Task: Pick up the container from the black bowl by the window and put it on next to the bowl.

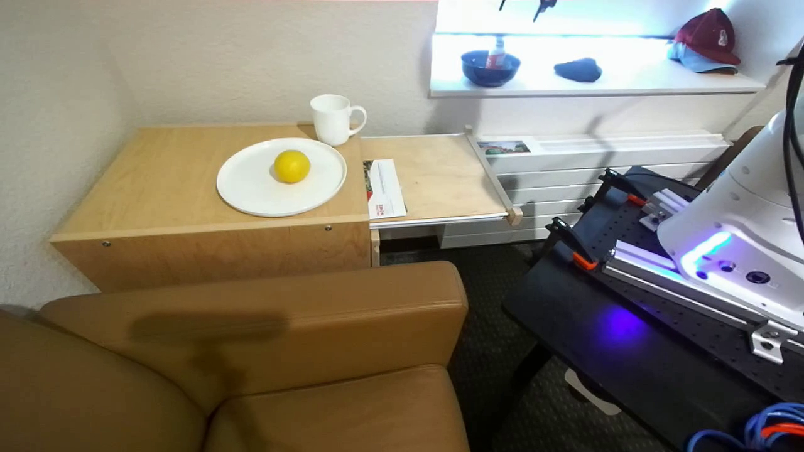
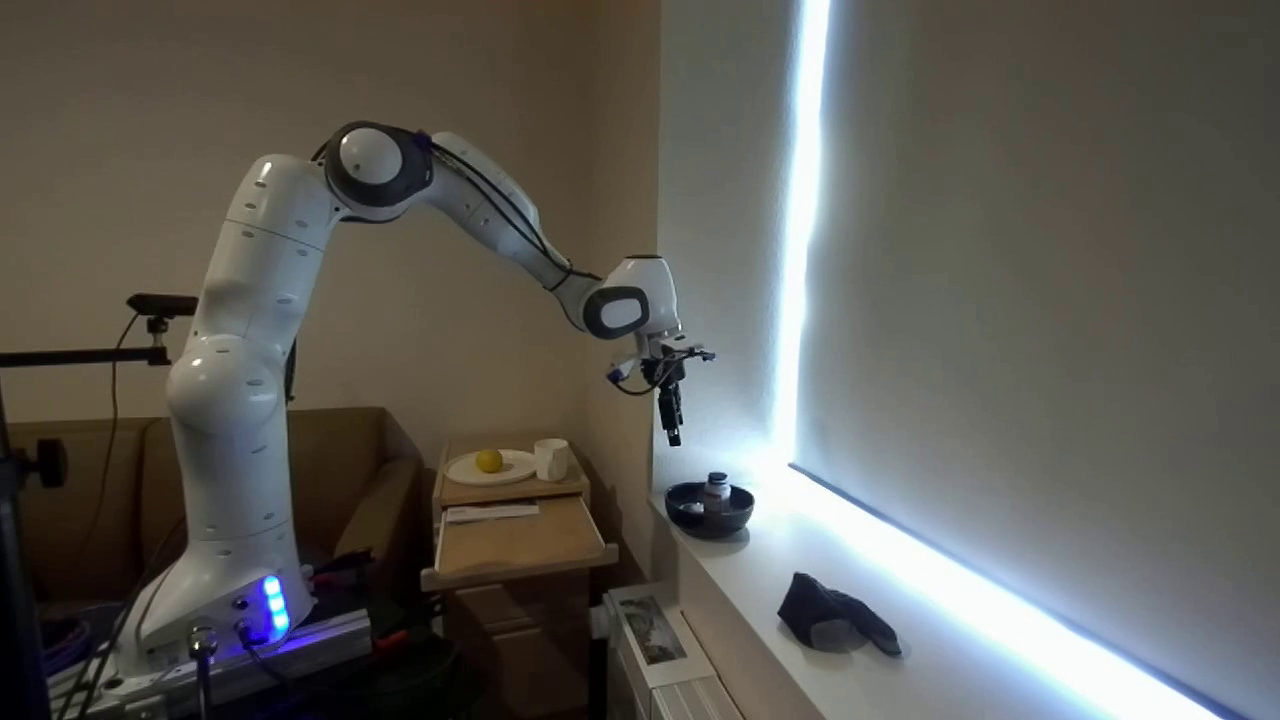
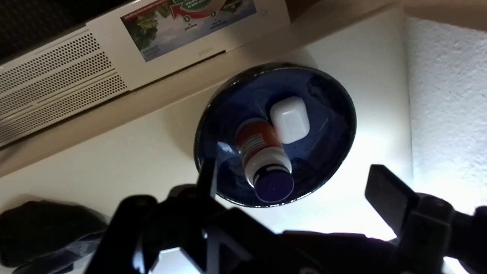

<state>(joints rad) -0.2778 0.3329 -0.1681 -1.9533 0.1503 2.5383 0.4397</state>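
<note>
The container is a small bottle with an orange-red label, white body and dark purple cap. It stands, leaning in the wrist view, inside the black bowl. In both exterior views the container shows in the bowl on the white sill by the bright window. My gripper is open and empty, fingers wide apart. In an exterior view the gripper hangs above the bowl, apart from it. Only its fingertips show at the top edge of an exterior view.
A small white box lies in the bowl against the bottle. A dark cloth-like object lies on the sill. A red cap sits farther along. A wall borders the sill beside the bowl. A radiator is below.
</note>
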